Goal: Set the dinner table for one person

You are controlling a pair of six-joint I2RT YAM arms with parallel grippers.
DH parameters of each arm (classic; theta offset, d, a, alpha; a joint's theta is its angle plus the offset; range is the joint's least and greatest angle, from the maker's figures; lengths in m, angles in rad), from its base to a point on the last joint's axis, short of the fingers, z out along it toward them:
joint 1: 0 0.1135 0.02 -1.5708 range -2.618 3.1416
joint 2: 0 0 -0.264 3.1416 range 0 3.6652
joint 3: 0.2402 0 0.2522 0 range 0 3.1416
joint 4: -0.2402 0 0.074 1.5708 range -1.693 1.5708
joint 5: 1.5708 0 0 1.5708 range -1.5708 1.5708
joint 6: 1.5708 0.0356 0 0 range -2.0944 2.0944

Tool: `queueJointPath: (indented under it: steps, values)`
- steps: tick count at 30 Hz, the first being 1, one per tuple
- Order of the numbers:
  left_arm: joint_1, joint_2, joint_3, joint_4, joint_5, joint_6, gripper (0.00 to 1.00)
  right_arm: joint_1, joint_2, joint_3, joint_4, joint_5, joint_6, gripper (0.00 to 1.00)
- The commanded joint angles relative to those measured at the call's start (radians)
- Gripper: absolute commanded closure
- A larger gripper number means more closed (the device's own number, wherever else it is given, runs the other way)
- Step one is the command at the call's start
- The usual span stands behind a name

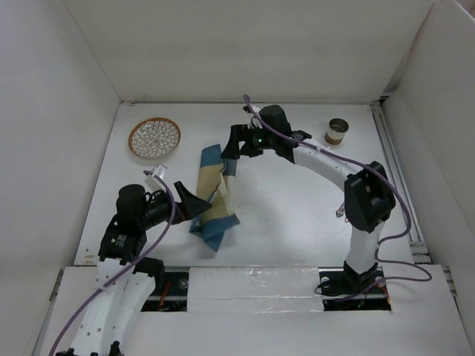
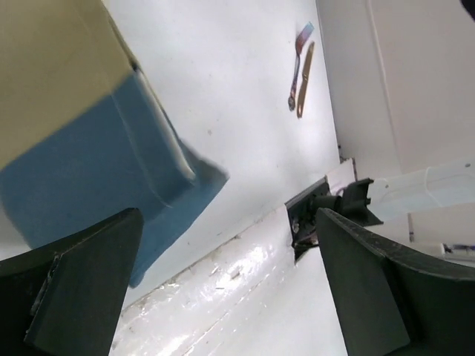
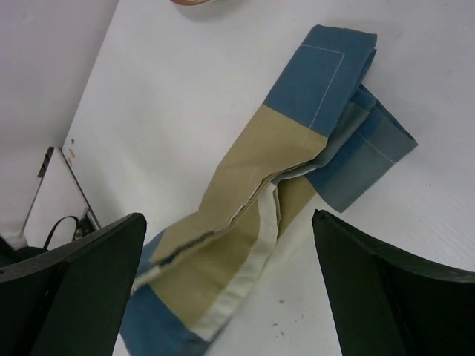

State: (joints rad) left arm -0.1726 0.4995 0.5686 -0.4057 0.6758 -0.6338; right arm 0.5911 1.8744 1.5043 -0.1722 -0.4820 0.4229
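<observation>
Plate [image 1: 154, 138] far-left of placemat [image 1: 214, 194]. My left gripper [image 1: 194, 204] at the placemat's near-left edge, jaws spread, empty. My right gripper [image 1: 236, 147] over its far end, spread, empty. Dinner table [image 1: 297, 215] under the crumpled placemat. Cup [image 1: 337, 131] well right of it.

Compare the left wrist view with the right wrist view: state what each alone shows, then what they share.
Left wrist only: two utensils lying side by side near a wall. Right wrist only: a sliver of the plate at the top edge. Both: the blue-and-tan placemat, the white dinner table, and that arm's own jaws standing apart.
</observation>
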Motion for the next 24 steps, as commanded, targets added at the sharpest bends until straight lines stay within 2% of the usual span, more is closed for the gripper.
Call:
queueJointPath:
  steps: [1, 2, 3, 5, 8, 10, 11, 12, 19, 23, 24]
  values:
    - [0.002, -0.018, 0.098, -0.148, -0.132, 0.06, 0.0, 0.036, 0.018, 0.098, 0.021, -0.035, 0.007, 0.0]
    - [0.002, -0.018, 0.131, -0.168, -0.189, 0.06, 0.0, 0.053, 0.04, 0.114, -0.016, -0.015, -0.01, 0.0]
    - [0.002, -0.018, 0.145, -0.195, -0.305, 0.049, 0.0, 0.065, 0.04, 0.114, -0.047, 0.003, -0.033, 0.0]
    - [0.002, -0.009, 0.154, -0.196, -0.369, 0.029, 0.0, 0.102, 0.04, 0.068, -0.085, 0.103, -0.044, 0.0]
    - [0.002, 0.043, 0.172, -0.171, -0.384, 0.003, 0.0, 0.139, 0.009, -0.073, -0.052, 0.169, -0.044, 0.0]
    - [0.002, 0.054, 0.172, -0.142, -0.384, -0.007, 0.0, 0.183, 0.038, -0.087, -0.084, 0.227, -0.044, 0.0]
    - [0.002, 0.054, 0.172, -0.13, -0.384, -0.007, 0.0, 0.197, 0.057, -0.072, -0.148, 0.325, -0.044, 0.0]
    - [0.002, 0.079, 0.163, -0.119, -0.384, -0.007, 0.0, 0.246, 0.122, -0.003, -0.262, 0.447, -0.044, 0.0]
    - [0.002, 0.079, 0.154, -0.099, -0.364, -0.007, 0.0, 0.26, 0.282, 0.195, -0.424, 0.603, -0.047, 0.0]
    - [0.002, 0.088, 0.154, -0.099, -0.355, 0.002, 0.0, 0.208, 0.423, 0.416, -0.559, 0.583, -0.085, 0.0]
    - [0.002, 0.088, 0.154, -0.099, -0.355, 0.002, 0.0, 0.191, 0.496, 0.536, -0.594, 0.594, -0.117, 0.0]
